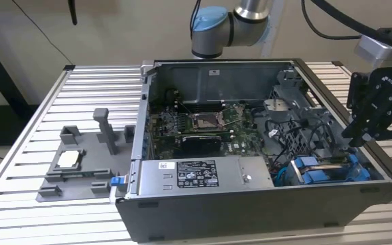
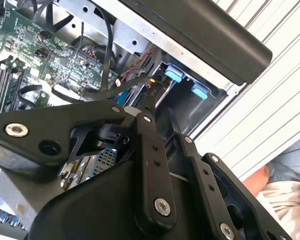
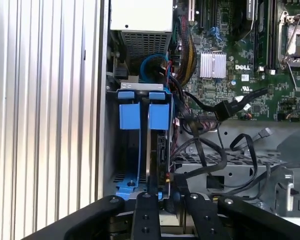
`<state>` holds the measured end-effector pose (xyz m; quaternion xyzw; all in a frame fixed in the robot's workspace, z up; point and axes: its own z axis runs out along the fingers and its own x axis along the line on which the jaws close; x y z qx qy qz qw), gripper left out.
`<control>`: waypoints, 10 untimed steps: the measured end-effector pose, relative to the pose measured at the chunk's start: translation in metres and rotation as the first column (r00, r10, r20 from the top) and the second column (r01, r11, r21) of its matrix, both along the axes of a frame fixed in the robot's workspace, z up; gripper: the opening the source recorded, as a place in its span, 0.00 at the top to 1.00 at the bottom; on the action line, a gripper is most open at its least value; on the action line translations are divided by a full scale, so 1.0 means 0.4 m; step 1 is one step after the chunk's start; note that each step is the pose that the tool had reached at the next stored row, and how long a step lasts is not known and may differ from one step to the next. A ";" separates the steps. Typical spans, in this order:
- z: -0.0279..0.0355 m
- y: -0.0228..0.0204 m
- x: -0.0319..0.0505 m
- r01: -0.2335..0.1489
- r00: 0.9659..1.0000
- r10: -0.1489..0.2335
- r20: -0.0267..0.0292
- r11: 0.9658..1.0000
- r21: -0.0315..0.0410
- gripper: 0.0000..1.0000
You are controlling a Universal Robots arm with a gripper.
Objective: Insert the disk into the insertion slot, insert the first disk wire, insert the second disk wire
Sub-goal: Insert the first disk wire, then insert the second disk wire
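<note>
Gripper [image 1: 357, 141] clenched on a black wire plug [image 2: 154, 81] — poised over the insertion slot [image 3: 140, 150] with blue clips [image 3: 159, 116], at the exterior view's right inside the computer case [image 1: 250, 214].

I'm looking at a bench [image 1: 94, 81] made of pale metal slats that run across the exterior view. Two things sit directly on it. An open dark computer case [image 1: 250, 217] is toward the exterior view's right. A grey plastic holder [image 1: 80, 176] lies flat on the slats, just beside the case on the exterior view's left.
</note>
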<state>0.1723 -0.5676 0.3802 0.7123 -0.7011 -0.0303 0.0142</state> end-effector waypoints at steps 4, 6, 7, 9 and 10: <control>0.000 0.000 0.000 0.000 1.000 0.000 0.001 1.000 0.000 0.73; 0.000 0.001 0.000 0.000 1.000 0.000 0.001 1.000 0.000 0.73; 0.000 0.004 0.000 0.000 1.000 0.000 0.001 1.000 0.000 0.73; 0.001 0.014 0.000 0.001 1.000 -0.001 0.001 1.000 0.000 0.73; 0.000 0.018 0.000 0.002 1.000 -0.002 0.001 1.000 0.000 0.73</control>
